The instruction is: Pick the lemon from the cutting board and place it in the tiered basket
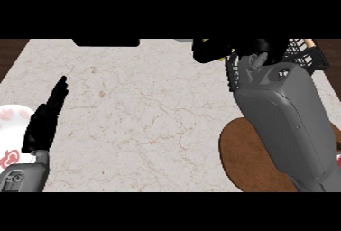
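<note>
From the head view we look steeply down on a pale marbled counter (146, 113) with dark wood showing at its far left corner. Our right forearm (286, 122) runs up the right side of the view, and its black hand (230, 47) sits at the top, over the near left edge of the black wire basket (303, 56). The hand's fingers are curled, and a small patch of yellow, the lemon (220, 58), shows just under them at the hand's lower edge, so we read the hand as wrapped round the lemon with most of the fruit hidden. We cannot tell whether the lemon is above the basket's rim or already inside it, since the hand and wrist cover that spot. Below the forearm lies the round brown cutting board (243, 153), partly hidden by the arm, with nothing visible on its bare part. Our left hand (45, 122) rests at the left of the view, well apart from the basket, its fingers straight and pointing up toward the far edge, holding nothing. Just beside it at the left edge sits a white plate (12, 115) with reddish markings. A dark flat object (106, 42) lies at the counter's far edge, too cropped to identify.
</note>
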Controlling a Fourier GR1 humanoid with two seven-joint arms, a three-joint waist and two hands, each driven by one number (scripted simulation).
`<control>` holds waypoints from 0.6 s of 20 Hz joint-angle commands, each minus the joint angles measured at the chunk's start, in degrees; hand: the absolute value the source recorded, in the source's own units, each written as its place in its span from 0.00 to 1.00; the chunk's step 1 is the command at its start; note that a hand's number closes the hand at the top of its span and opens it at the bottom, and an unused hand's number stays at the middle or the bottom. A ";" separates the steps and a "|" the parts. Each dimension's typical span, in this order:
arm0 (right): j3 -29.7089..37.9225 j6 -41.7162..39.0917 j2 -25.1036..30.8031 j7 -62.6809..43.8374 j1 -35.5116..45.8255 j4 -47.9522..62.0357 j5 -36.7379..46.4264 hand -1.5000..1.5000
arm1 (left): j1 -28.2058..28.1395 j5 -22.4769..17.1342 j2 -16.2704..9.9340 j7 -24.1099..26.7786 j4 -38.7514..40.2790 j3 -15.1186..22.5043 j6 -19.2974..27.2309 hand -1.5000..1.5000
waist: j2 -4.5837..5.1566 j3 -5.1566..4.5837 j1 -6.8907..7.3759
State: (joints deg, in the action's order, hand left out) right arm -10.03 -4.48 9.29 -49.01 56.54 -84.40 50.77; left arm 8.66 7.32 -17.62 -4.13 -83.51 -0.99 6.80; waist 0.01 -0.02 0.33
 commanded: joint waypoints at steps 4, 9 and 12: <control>0.67 1.67 4.84 6.91 5.17 14.93 6.46 1.00 | 2.64 0.67 0.91 -2.54 -0.05 0.10 -0.04 0.50 | 0.28 -0.01 0.46; -1.04 0.29 13.22 10.55 -0.78 15.56 11.62 1.00 | 3.55 -0.41 -0.36 -1.56 1.49 -1.60 -1.49 0.50 | 0.18 0.01 -0.46; 4.54 1.52 17.49 16.52 3.49 21.24 9.87 1.00 | -0.82 0.13 0.10 0.63 -0.35 -1.29 -1.47 0.50 | 0.14 0.01 0.36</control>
State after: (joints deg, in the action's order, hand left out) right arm -8.64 -3.61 21.86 -37.64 58.66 -67.23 60.31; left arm 9.43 7.82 -17.01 -4.86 -83.84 -1.44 6.18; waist 0.21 -0.01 0.56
